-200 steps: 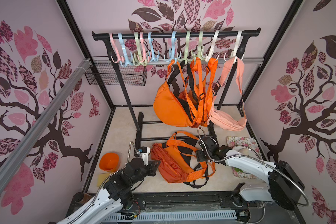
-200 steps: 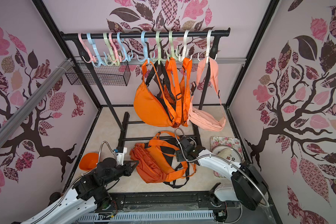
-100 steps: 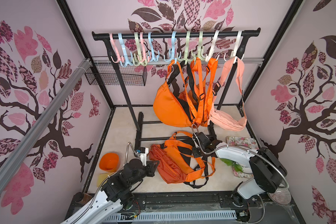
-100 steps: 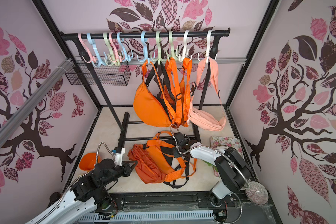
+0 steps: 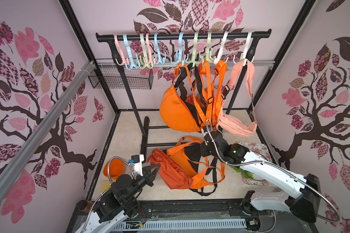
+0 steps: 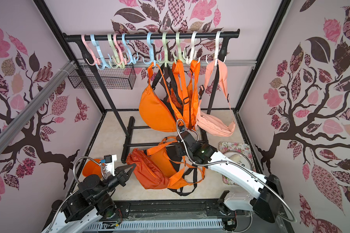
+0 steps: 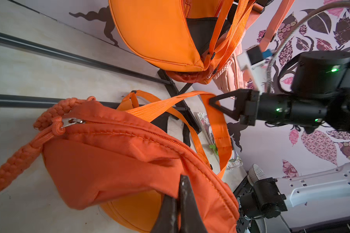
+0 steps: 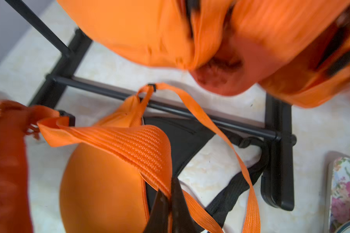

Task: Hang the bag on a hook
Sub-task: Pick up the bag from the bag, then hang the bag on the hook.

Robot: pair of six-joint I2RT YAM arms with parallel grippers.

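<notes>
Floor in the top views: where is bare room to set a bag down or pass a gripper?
Bare: the strip between the left wall and the rack's foot; the band between the floor bags and the front rail. Crowded: centre under the hanging bags, the right side with the floral tray, the left front corner with the orange cup.

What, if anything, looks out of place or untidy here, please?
The darker orange bag and brighter orange bag lie heaped on the floor by the rack, straps tangled, while other bags hang. The right gripper is shut on one orange strap.
</notes>
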